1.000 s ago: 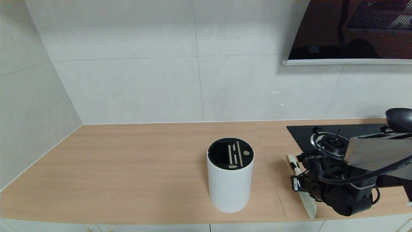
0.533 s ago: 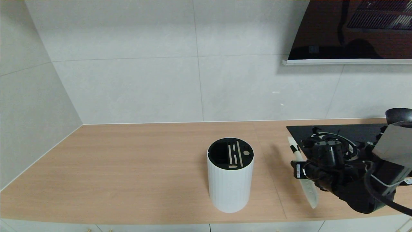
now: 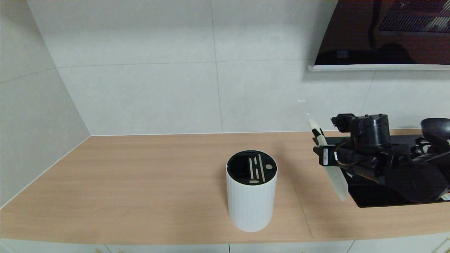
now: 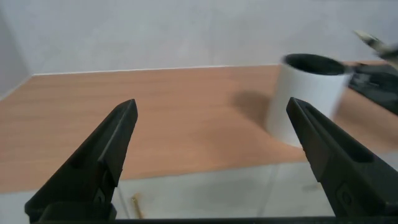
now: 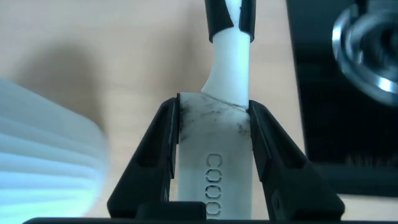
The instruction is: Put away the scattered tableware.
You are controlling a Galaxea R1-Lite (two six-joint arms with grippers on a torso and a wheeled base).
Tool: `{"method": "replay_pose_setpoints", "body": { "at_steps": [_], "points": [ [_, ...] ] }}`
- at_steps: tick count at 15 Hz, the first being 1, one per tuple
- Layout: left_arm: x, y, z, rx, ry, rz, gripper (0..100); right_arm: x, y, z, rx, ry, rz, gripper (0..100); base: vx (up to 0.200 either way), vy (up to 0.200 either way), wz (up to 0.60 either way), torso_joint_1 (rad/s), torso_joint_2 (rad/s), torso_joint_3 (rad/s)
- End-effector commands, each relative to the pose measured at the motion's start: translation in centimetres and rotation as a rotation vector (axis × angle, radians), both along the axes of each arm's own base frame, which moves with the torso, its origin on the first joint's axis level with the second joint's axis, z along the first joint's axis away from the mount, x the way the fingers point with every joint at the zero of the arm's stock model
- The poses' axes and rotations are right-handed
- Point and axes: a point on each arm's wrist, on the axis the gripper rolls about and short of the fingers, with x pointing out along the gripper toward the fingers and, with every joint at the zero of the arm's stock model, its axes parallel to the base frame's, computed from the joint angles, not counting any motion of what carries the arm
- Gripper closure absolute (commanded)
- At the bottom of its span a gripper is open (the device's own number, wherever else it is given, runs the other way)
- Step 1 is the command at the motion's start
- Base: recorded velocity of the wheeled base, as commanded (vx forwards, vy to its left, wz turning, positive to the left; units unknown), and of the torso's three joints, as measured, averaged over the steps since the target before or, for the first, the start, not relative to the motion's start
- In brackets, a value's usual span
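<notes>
The right claw (image 3: 325, 156) is holding one white knife (image 3: 337, 182) in the air above the near-left corner of the black hob (image 3: 372, 198), off to the right of the holder (image 3: 251, 196). Its fingers are closed on the broad part just past the narrow neck, as the right wrist view shows of the knife (image 5: 214, 155). The slim black-banded end is pointing up and back toward the wall, and the wide tapering end is slanting down toward the surface (image 3: 140, 182) without touching it.

The knife is looking thin, stiff and light, with a smooth face that could slide in a loose pinch. If it is ceramic, a knock on the holder's rim could chip it. Near the neck seems the sensible place to be gripping, since that leaves the long end free to enter a slot.

The left claw (image 4: 211, 107) is hanging wide open with nothing in it, out beyond the front edge of the surface and facing the holder (image 4: 305, 99).

Counting: one knife and one white ribbed cylinder of a holder – its black top is carrying a square well and several narrow slots, and no tableware is standing in it.
</notes>
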Motion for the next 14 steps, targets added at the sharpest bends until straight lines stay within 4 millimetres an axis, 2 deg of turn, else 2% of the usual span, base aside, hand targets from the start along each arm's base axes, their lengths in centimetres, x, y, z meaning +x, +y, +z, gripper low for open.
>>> {"method": "replay_pose_setpoints", "body": {
  "at_steps": [1, 2, 4, 6, 7, 9, 10, 12, 14],
  "points": [
    [4.3, -0.3, 6.2, 0.013, 0.212, -0.141, 0, 0.0, 2.2, 3.4, 0.033, -0.087, 0.062, 100, 0.000, 0.000, 0.00, 0.000, 0.00, 0.000],
    [6.6, -0.7, 7.6, 0.027, 0.277, -0.181, 0, 0.0, 3.3, 4.3, 0.041, -0.100, 0.095, 100, 0.000, 0.000, 0.00, 0.000, 0.00, 0.000],
    [11.0, -1.8, 10.3, 0.038, 0.301, -0.246, 0, -0.4, 4.6, 6.3, 0.058, -0.131, 0.136, 100, 0.000, 0.000, 0.00, 0.000, 0.00, 0.000],
    [15.2, -2.9, 12.0, 0.036, 0.309, -0.282, 0, -2.0, 5.3, 8.3, 0.083, -0.175, 0.174, 100, 0.000, 0.000, 0.00, 0.000, 0.00, 0.000],
    [17.1, -3.4, 12.2, 0.031, 0.328, -0.304, 0, -3.1, 5.5, 8.9, 0.090, -0.182, 0.196, 100, 0.000, 0.000, 0.00, 0.000, 0.00, 0.000],
    [19.6, -4.2, 11.8, 0.002, 0.359, -0.337, 0, -4.6, 5.9, 9.2, 0.097, -0.185, 0.231, 100, 0.000, 0.000, 0.00, 0.000, 0.00, 0.000],
    [20.8, -5.3, 11.1, -0.084, 0.386, -0.372, 0, -5.9, 6.6, 9.5, 0.104, -0.191, 0.268, 100, 0.000, 0.000, 0.00, 0.000, 0.00, 0.000],
    [22.1, -6.4, 10.3, -0.226, 0.384, -0.406, 0, -7.6, 7.5, 9.4, 0.106, -0.184, 0.321, 100, 0.000, 0.000, 0.00, 0.000, 0.00, 0.000],
    [23.7, -6.8, 9.8, -0.240, 0.342, -0.403, 0, -8.9, 8.7, 9.0, 0.107, -0.167, 0.375, 100, 0.000, 0.000, 0.00, 0.000, 0.00, 0.000]
  ]
}}
